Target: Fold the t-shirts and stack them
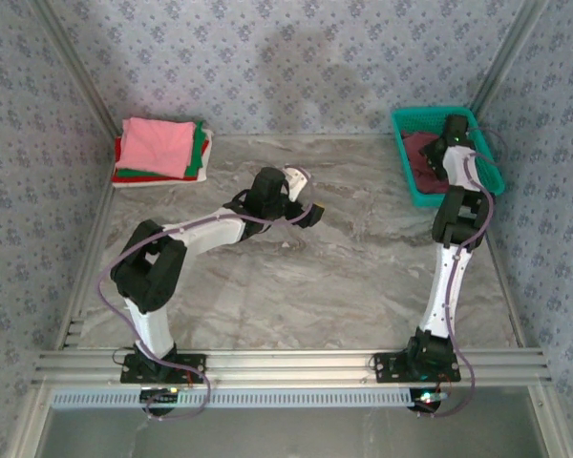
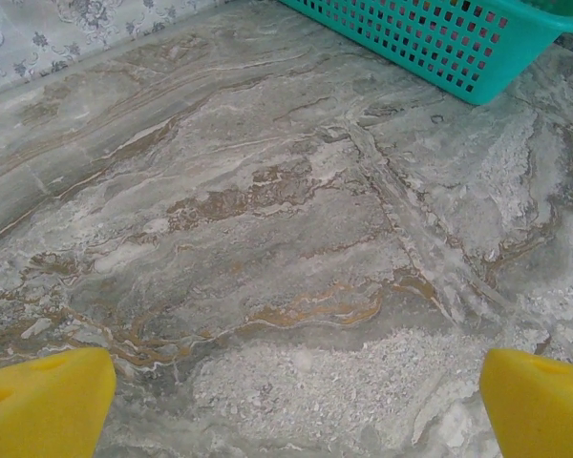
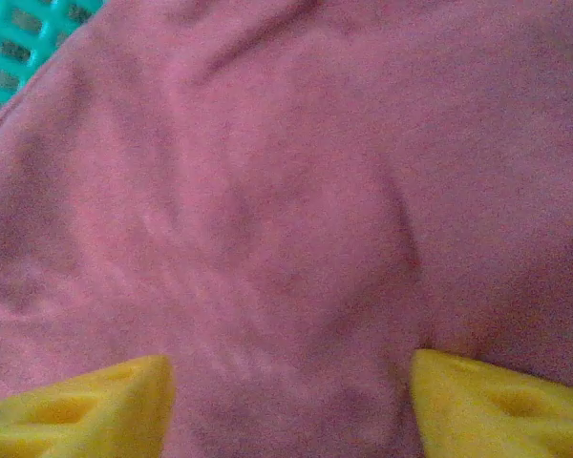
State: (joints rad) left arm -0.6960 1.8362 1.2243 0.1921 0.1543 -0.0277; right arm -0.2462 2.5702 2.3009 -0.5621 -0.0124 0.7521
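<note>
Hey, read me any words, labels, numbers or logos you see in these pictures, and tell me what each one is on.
No text can be read.
The maroon t-shirt in the teal basket shows plain cloth, with no print in sight.
The folded t-shirts show no lettering.
The wallpaper bears a floral pattern, no words.
</note>
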